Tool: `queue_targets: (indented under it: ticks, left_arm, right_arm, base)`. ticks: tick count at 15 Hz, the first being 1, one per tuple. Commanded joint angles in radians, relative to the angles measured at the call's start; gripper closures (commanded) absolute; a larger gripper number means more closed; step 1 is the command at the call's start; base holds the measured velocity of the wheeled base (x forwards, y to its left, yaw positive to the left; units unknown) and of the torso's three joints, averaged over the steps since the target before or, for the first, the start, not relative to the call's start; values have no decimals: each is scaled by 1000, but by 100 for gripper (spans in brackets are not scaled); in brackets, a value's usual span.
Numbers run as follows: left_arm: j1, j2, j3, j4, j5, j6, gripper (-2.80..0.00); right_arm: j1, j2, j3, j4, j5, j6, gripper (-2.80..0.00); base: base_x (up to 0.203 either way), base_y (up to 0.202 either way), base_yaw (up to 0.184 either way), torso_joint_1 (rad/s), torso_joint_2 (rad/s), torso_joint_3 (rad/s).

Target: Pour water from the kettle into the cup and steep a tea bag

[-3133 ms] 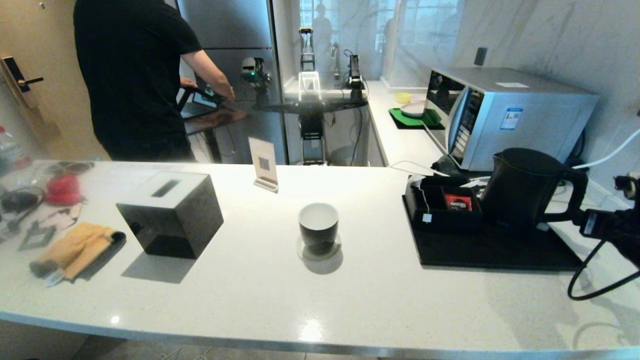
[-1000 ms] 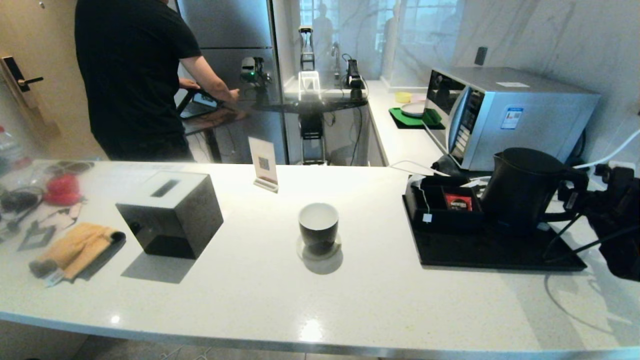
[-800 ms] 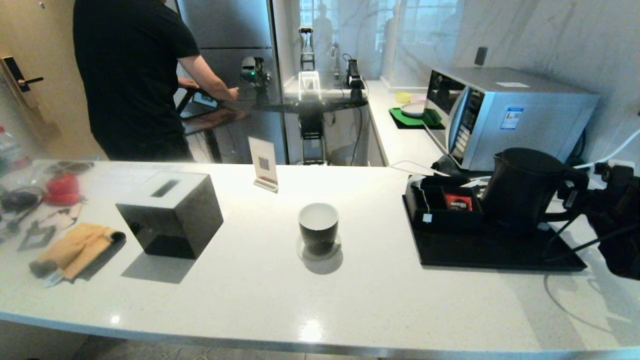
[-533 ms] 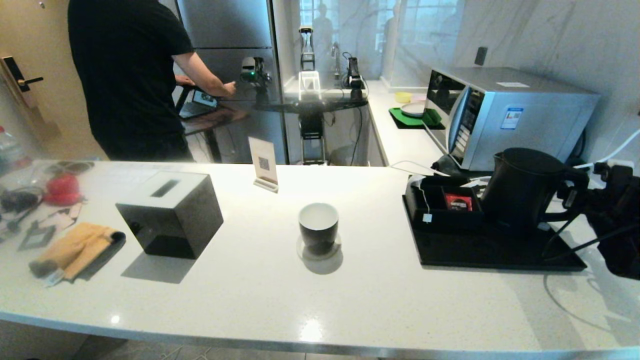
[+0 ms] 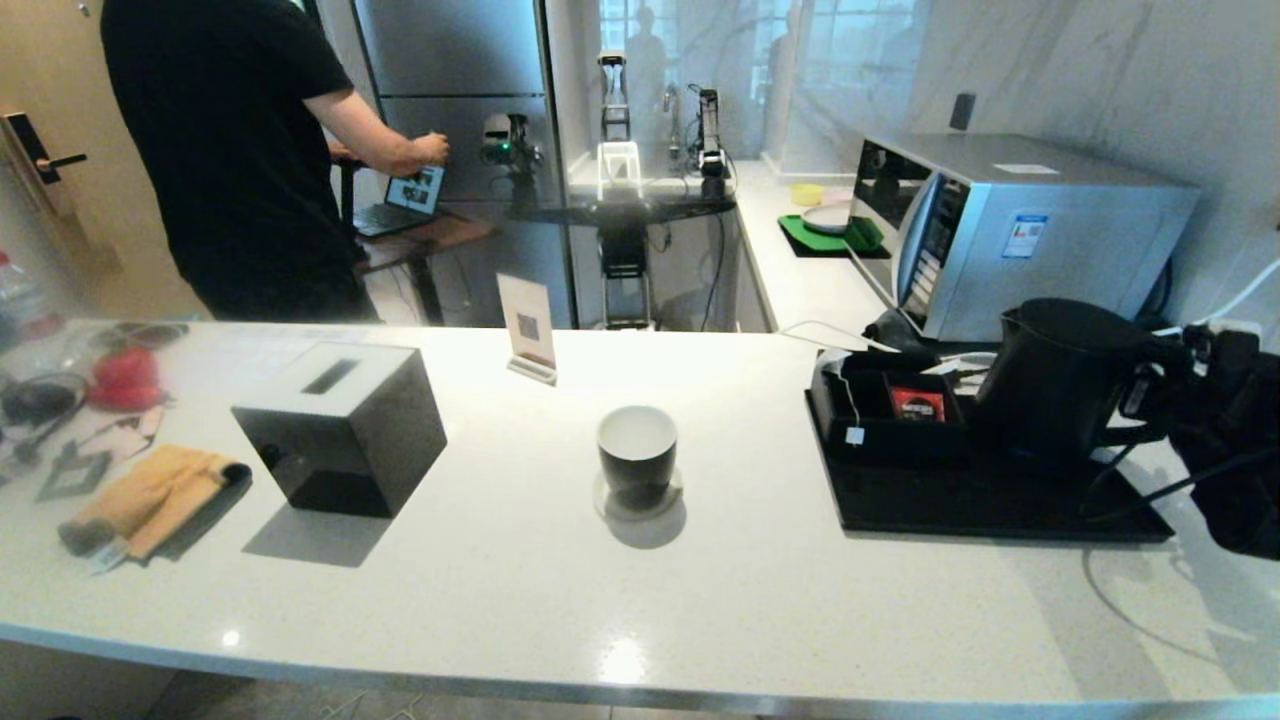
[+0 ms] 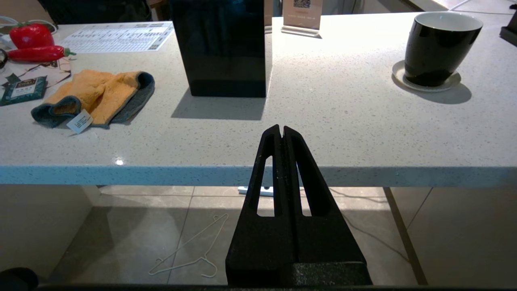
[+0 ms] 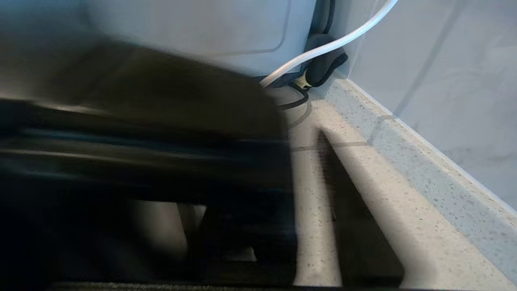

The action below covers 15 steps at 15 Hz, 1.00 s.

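Observation:
The black kettle (image 5: 1060,385) stands at the back right of the black tray (image 5: 980,510). It fills the right wrist view as a dark blur (image 7: 141,141). My right gripper (image 5: 1150,400) is at its loop handle and is closing. In the right wrist view (image 7: 303,182), a strip of counter shows between the handle and one finger (image 7: 355,202). The cup (image 5: 637,450) sits mid-counter on a pale coaster (image 5: 640,503), its white inside bare. The tea bag's string and tag (image 5: 853,435) hang over the tray's box, and the pouch is hidden. My left gripper (image 6: 281,129) is shut, higher than the counter and just out past its front edge.
A red packet (image 5: 916,403) lies in the tray's box. The microwave (image 5: 1020,230) and a white cable (image 7: 331,44) stand behind the kettle. Further left are a black cube box (image 5: 340,425), an orange cloth (image 5: 150,495) and a small sign (image 5: 528,325). A person (image 5: 230,150) stands behind the counter.
My right gripper has come from the counter's right edge up to the kettle's handle. In the last half second the kettle shifted slightly right towards it. The person behind moved left.

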Motion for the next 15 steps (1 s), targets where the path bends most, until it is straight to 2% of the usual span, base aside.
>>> queue_targets:
  ticks: [1,15]
  left_arm:
    - [0,0,0,0,0,0,0]
    - [0,0,0,0,0,0,0]
  right_arm:
    - [2,-5,2,-8,-1,2,0]
    - [11,-108,7,11,-2,31,0]
  base:
    - [0,0,0,0,0,0]
    - [0,0,0,0,0,0]
